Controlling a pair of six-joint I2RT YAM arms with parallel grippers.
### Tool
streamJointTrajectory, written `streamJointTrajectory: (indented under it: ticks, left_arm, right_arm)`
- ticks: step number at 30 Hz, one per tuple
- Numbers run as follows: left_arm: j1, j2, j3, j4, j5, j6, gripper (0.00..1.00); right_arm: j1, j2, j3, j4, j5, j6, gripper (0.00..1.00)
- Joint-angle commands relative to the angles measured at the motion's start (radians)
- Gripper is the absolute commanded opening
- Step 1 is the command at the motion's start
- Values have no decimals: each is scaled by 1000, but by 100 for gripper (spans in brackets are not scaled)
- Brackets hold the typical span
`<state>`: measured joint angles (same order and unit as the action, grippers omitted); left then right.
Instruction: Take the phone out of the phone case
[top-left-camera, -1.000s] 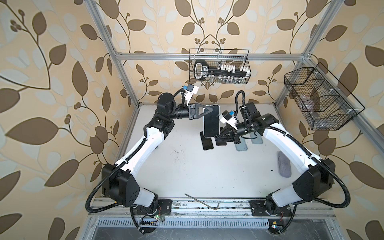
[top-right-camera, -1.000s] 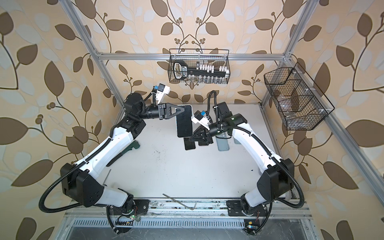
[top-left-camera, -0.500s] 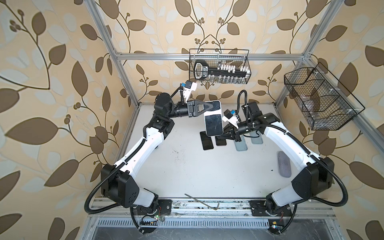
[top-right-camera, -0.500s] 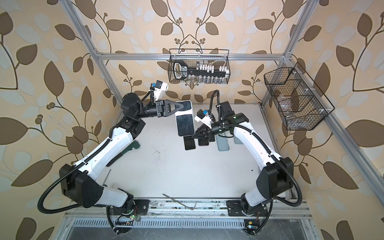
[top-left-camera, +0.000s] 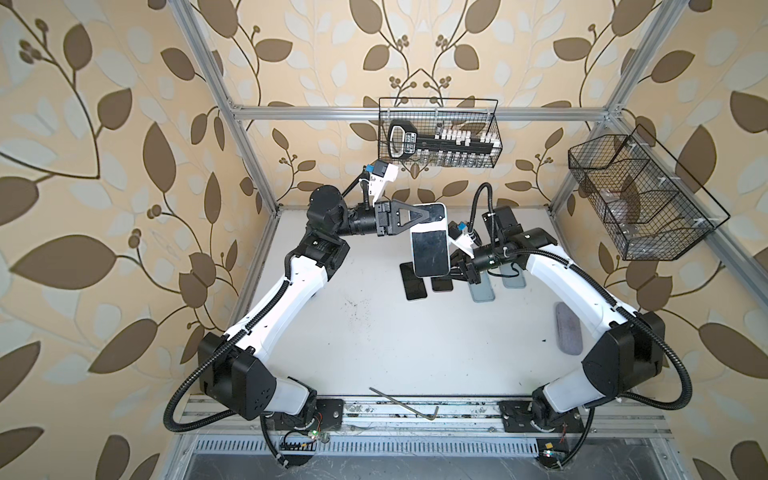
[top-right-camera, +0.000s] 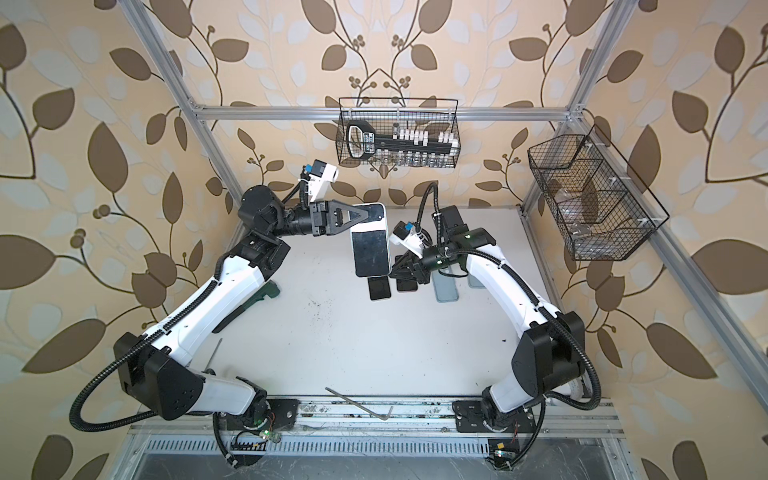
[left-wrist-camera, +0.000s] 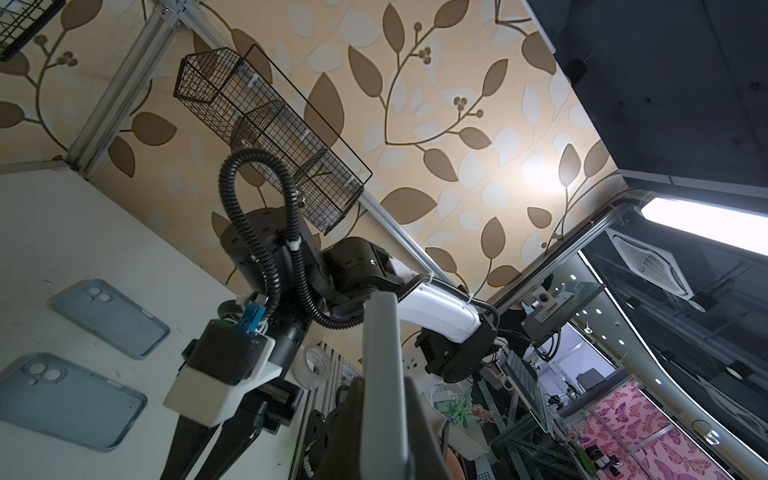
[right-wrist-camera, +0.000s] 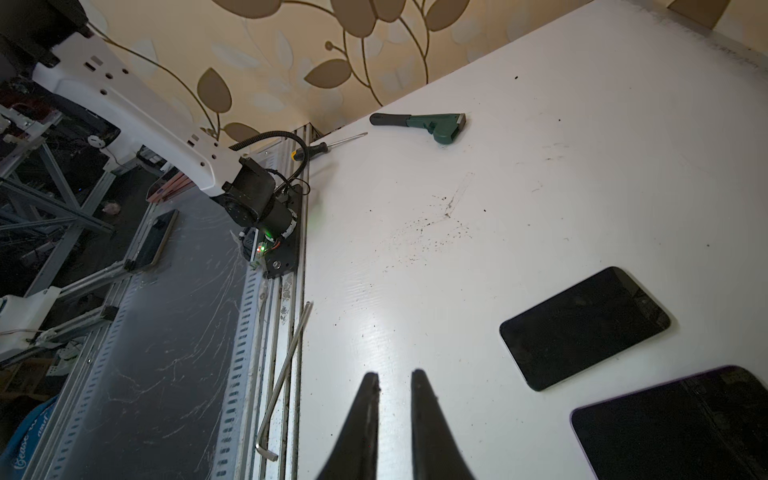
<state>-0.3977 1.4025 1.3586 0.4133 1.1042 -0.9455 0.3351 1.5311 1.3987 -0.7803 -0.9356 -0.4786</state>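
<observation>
Front edge of the desk (top-left-camera: 374, 345): hex key (top-left-camera: 401, 405) on the rail, well apart from the work, no worry. Grey oblong pouch (top-left-camera: 568, 328) near the right edge lies just beside the right arm (top-left-camera: 577, 297). If that elbow sinks, the pouch gets shoved.

Middle, toward the far edge: two bare handsets (top-left-camera: 415, 286) flat on the desk, two empty blue-grey cases (top-left-camera: 482, 291) beside them. Low over this row hovers the right gripper (right-wrist-camera: 395, 376), jaws a narrow slit with nothing in them. That gap looks too tight to take a case lip, so driving in like that would shove, not grab. A low sweep would also knock the handsets.

Above them: phone (top-left-camera: 430, 251), raised off the desk, screen up. The white phone case (top-left-camera: 432, 227) shows as a rim and a broad band above the screen. Can't tell if the phone has started out of it at that end. Holding it is the left gripper (top-left-camera: 417, 217), clamped shut on the far end only.

One-end hold means a long lever. Any push on the free end could pivot it or slip it out of the pads, dropping it onto the handsets. If the case lets go suddenly, same fall.
</observation>
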Motion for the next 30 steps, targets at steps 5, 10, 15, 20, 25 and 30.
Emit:
streamJointTrajectory:
  ticks: [5,10,15,20,25,30]
  left_arm:
    - [31,-106,21,-253,-156,233,0]
    - [55,-137,-28,-278,-273,231,0]
    - [87,-143,-90,-245,-353,169,0]
    - [100,-155,-154,-240,-443,106,0]
    - [108,-200,-244,-241,-583,50,0]
    - [114,-283,-388,-138,-724,-116,0]
  right_arm:
    - [-16,-93,-68,174,86,210,24]
    - [-15,-166,-150,294,137,338,29]
    - [-20,-244,-240,387,185,446,41]
    - [-25,-315,-305,451,227,531,50]
    - [-34,-355,-358,536,245,654,59]
    - [-33,-389,-428,645,258,785,73]
